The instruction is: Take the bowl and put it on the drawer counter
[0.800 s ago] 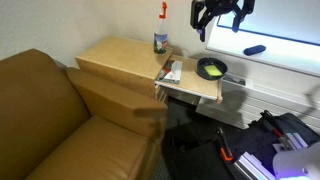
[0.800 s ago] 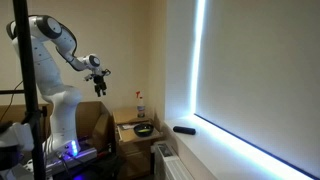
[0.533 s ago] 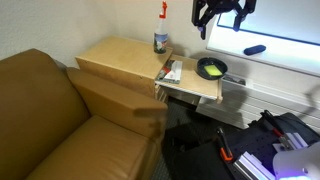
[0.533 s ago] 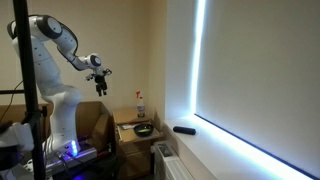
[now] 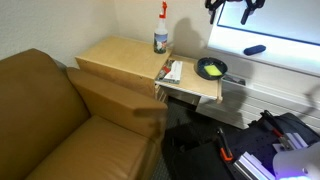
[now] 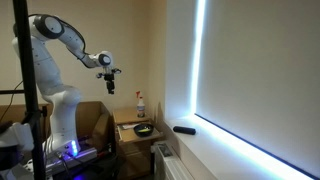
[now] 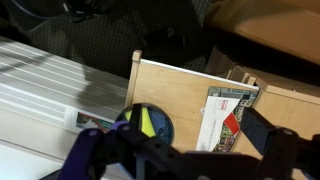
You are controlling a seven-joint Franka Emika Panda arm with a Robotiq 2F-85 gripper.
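The bowl (image 5: 210, 68), dark with a yellow-green thing inside, sits on the lower wooden shelf board (image 5: 196, 88); it also shows in an exterior view (image 6: 144, 129). In the wrist view the bowl (image 7: 152, 126) is partly hidden behind my gripper's blurred body. The drawer counter (image 5: 120, 55) is the broad tan top to the left of the shelf, bearing a spray bottle (image 5: 161, 32). My gripper (image 5: 232, 6) hangs high above the bowl, open and empty, also seen in an exterior view (image 6: 110, 84) and the wrist view (image 7: 190, 160).
Papers (image 5: 171, 72) lie on the shelf board beside the bowl, also in the wrist view (image 7: 225, 115). A brown sofa (image 5: 50, 120) fills the left. A dark blue object (image 5: 255, 49) rests on the window sill. Cables and gear lie on the floor (image 5: 250, 145).
My arm has risen and shifted over toward the shelf; the gripper now sits at the top edge of an exterior view. The bowl has not moved.
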